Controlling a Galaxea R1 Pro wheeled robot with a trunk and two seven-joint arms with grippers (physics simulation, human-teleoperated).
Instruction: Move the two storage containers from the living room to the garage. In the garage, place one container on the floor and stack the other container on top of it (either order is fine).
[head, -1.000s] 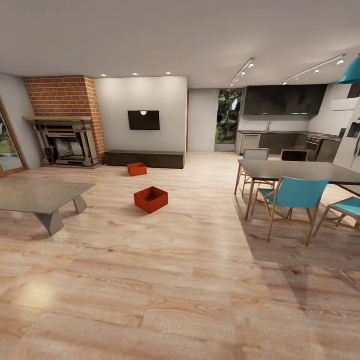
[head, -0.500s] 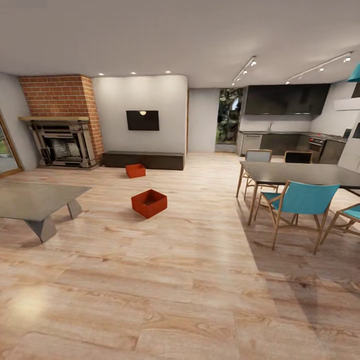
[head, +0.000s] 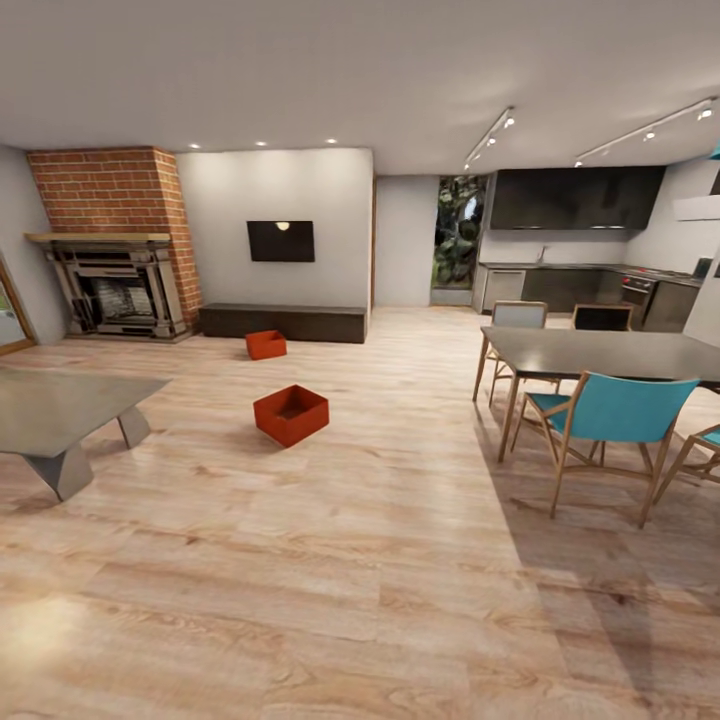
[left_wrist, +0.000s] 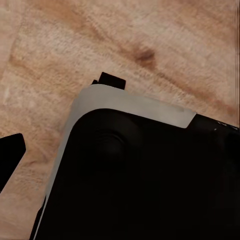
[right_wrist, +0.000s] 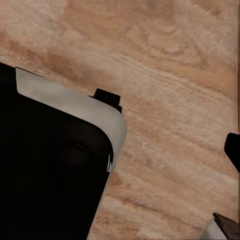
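Left end effector (left_wrist: 7, 160) state unclear, containers (head: 291, 414) apart

A dark dining table (head: 600, 352) is standing at the right of the head view, with a teal chair (head: 610, 415) pulled up just beside its near edge and two darker chairs (head: 560, 316) sitting at its far side. A grey low table (head: 60, 408) is resting at the left. Track lights (head: 492, 135) are glowing along the ceiling, and dark kitchen cabinets (head: 575, 198) are lining the far right wall above a worktop (head: 580, 268).
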